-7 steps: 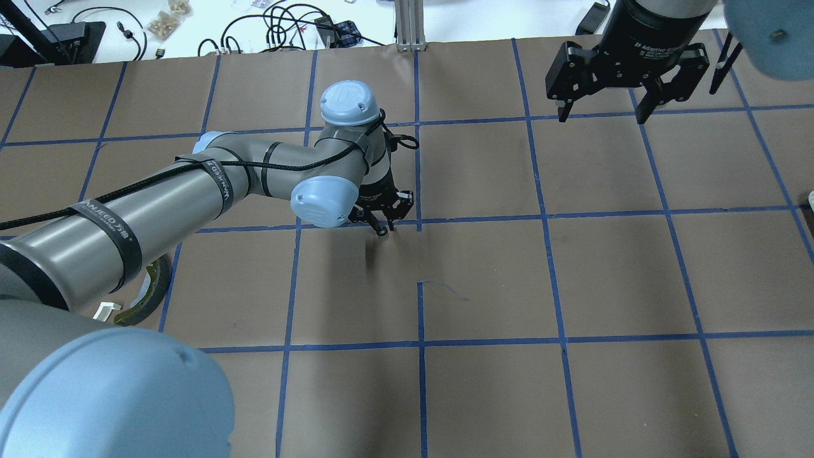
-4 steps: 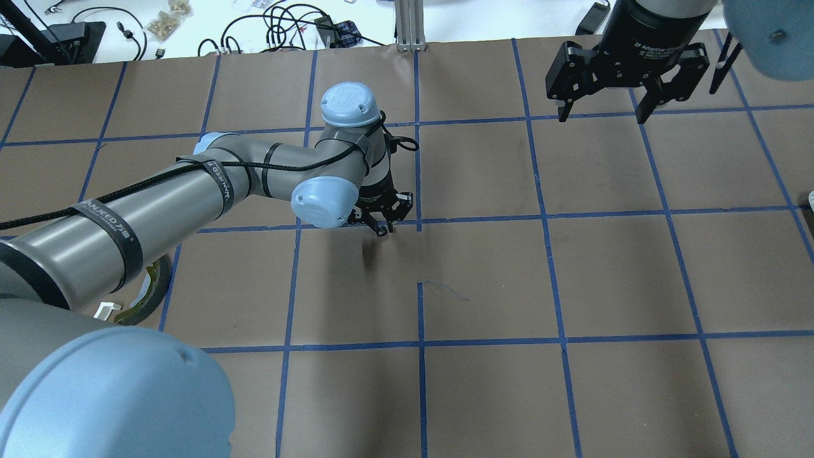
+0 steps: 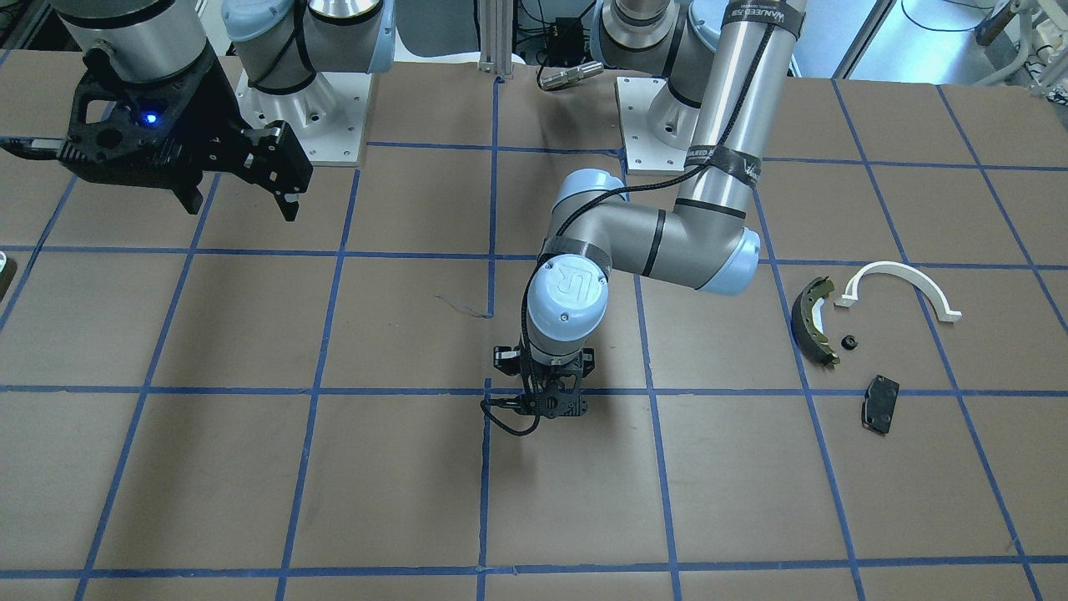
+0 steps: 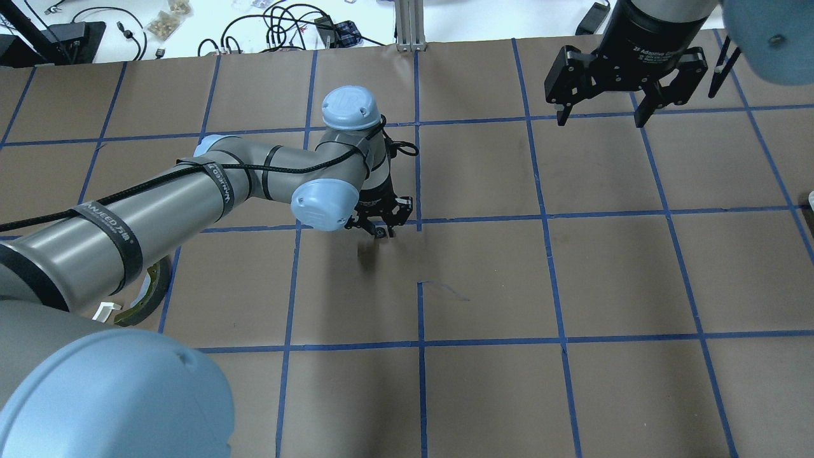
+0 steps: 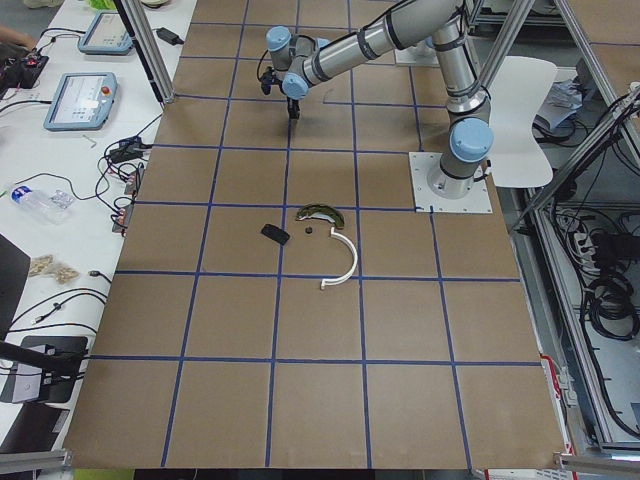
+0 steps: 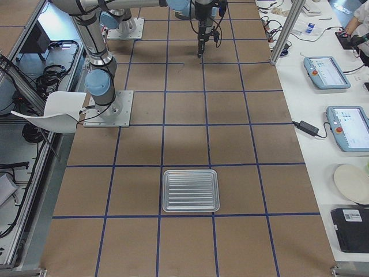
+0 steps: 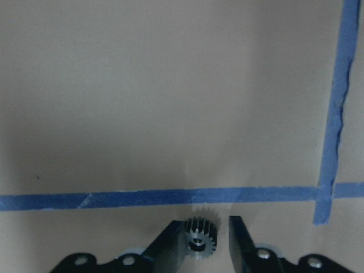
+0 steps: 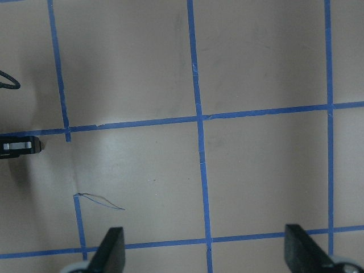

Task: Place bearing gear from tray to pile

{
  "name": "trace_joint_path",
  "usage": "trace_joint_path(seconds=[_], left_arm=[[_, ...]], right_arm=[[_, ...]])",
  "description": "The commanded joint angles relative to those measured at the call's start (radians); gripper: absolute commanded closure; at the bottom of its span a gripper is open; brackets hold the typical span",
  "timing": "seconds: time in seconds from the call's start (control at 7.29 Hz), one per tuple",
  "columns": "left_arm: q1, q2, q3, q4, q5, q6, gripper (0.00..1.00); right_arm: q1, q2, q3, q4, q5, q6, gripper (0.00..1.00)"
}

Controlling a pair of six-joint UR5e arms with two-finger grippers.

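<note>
A small toothed metal bearing gear [image 7: 200,239] sits between the fingers of my left gripper [image 7: 206,225], which is part open just above the brown paper, beside a blue tape crossing [image 4: 418,221]. That left gripper [image 3: 538,411] hangs near the table's middle. The pile lies about two grid squares to my left: an olive brake shoe [image 3: 813,321], a white arch [image 3: 901,284], a black pad [image 3: 880,404] and a tiny black round piece [image 3: 849,342]. The silver ribbed tray [image 6: 191,171] lies empty at the table's right end. My right gripper [image 4: 600,119] hovers open and empty at the far right.
Blue tape lines divide the brown table into squares. Cables and small parts lie beyond the far edge [image 4: 273,25]. Both arm bases [image 3: 300,108] stand at the robot's side. Pendants and a plate rest on a side bench [image 6: 328,72].
My left gripper has edged slightly toward the near edge with the gear still in it. The right gripper has stayed about where it was.
</note>
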State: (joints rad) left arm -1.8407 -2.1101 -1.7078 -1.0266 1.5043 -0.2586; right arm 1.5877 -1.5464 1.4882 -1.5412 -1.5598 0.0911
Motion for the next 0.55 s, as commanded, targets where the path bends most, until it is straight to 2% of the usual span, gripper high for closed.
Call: trace_joint_path(seconds=[0.0,0.14,0.41], left_arm=[[0.001,0.015,-0.027,-0.001,0.001,0.004,0.65],[0.004,0.021,-0.023,-0.004,-0.004,0.018,1.0],[0.023,0.028,-0.004,-0.044,-0.007,0.025,1.0]], right_arm=[[0.0,-0.001,0.012,-0.005,0.0,-0.013,0.0],[0.0,-0.001,0.012,-0.007,0.0,-0.01,0.0],[0.0,-0.001,0.014,-0.007,0.0,-0.011,0.0]])
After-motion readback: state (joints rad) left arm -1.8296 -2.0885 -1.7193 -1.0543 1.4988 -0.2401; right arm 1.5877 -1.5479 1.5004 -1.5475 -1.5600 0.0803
